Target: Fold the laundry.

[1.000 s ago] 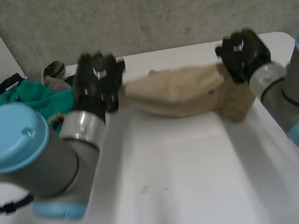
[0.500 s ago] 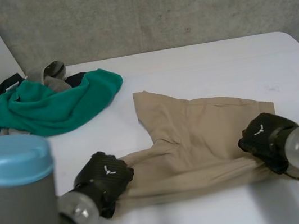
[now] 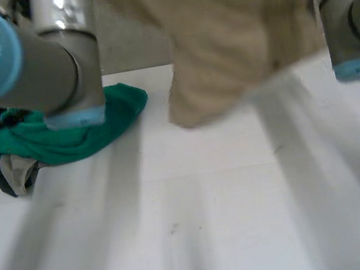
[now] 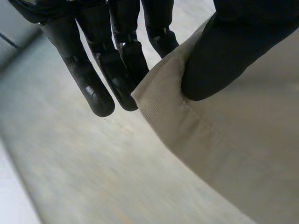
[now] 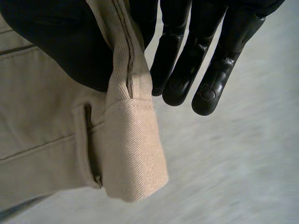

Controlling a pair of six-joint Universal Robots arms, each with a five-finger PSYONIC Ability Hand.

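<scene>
Both arms are holding the tan trousers (image 3: 219, 33) up in the air over the far part of the white table (image 3: 215, 225), the cloth hanging between the left arm (image 3: 51, 59) and the right arm (image 3: 346, 13) with its lowest fold dangling towards the tabletop. The left hand (image 4: 224, 51) is pinching a stitched edge of the trousers between its thumb and nearly straight fingers (image 4: 97, 94), and the right hand (image 5: 56, 42) is clamping a waistband corner by a belt loop the same way. At the far left a green cloth (image 3: 64, 136) is lying crumpled, a grey garment (image 3: 15, 176) tucked against its near-left side.
</scene>
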